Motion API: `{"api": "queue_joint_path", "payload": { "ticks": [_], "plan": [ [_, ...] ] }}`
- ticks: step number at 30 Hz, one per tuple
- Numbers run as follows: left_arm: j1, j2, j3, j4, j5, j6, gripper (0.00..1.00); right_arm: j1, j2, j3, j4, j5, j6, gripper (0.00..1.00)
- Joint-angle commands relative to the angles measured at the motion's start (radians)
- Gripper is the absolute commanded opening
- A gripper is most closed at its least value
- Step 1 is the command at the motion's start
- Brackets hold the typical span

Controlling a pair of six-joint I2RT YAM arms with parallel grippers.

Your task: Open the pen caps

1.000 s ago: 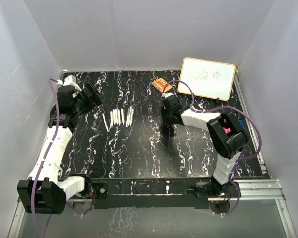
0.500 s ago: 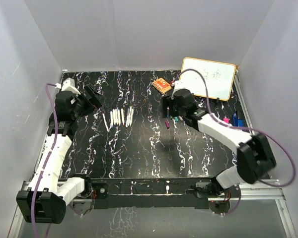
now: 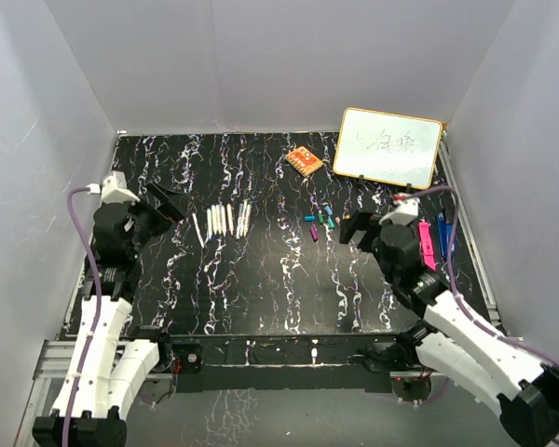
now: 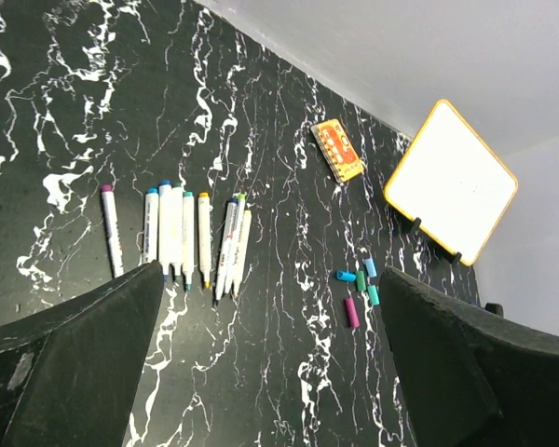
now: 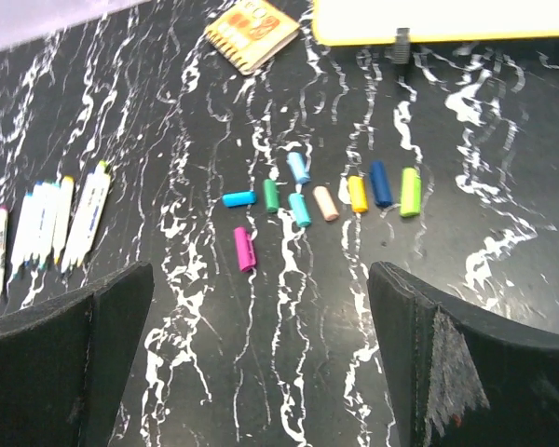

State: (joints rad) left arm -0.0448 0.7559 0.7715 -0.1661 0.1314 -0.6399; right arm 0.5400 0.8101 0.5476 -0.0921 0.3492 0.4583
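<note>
From my console, both arms are held out above the table. The left end effector [image 3: 165,205] and the right end effector [image 3: 354,226] each hold nothing, and both wrist views show the fingers spread wide.

The pen caps [image 5: 317,200] lie loose in a small cluster on the tabletop [image 3: 261,279], right of centre and in front of the whiteboard [image 3: 388,149]. A pink cap [image 5: 245,250] lies a little nearer than the others. The white markers [image 4: 182,237] lie side by side in a row well to the left, apart from the caps. The orange patterned block [image 3: 305,160] is farther back, between the two groups.

My judgement is that the uncapping is finished or nearly so. The step in hand is to check that before parking the arms. In the left wrist view the markers show coloured ends toward the far side. At this size I cannot tell whether those are bare tips or short caps still seated.

If one proves capped, I would pin its barrel with the left end effector near mid-length. I would then close the right end effector on the cap alone and pull straight along the barrel's axis. The markers lie close together, so I would come down on an outer one first to avoid scattering the row.
</note>
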Motion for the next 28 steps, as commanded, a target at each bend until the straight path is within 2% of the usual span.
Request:
{"api": "queue_joint_path", "payload": {
  "ticks": [1, 5, 8, 14, 28],
  "plan": [
    [0.003, -0.101, -0.039, -0.041, -0.098, -0.031, 0.99, -0.005, -0.190, -0.125, 0.100, 0.204, 0.113, 0.98],
    [0.003, -0.212, -0.096, -0.080, -0.211, -0.070, 0.99, -0.006, -0.358, -0.242, 0.122, 0.325, 0.160, 0.98],
    [0.003, -0.279, -0.123, -0.111, -0.281, -0.096, 0.98, -0.005, -0.412, -0.255, 0.121, 0.366, 0.153, 0.98],
    [0.003, -0.352, -0.156, -0.140, -0.354, -0.106, 0.99, -0.005, -0.366, -0.244, 0.117, 0.389, 0.146, 0.98],
    [0.003, -0.342, -0.118, -0.142, -0.315, -0.061, 0.99, -0.006, -0.305, -0.213, 0.138, 0.350, 0.164, 0.98]
  ]
}}
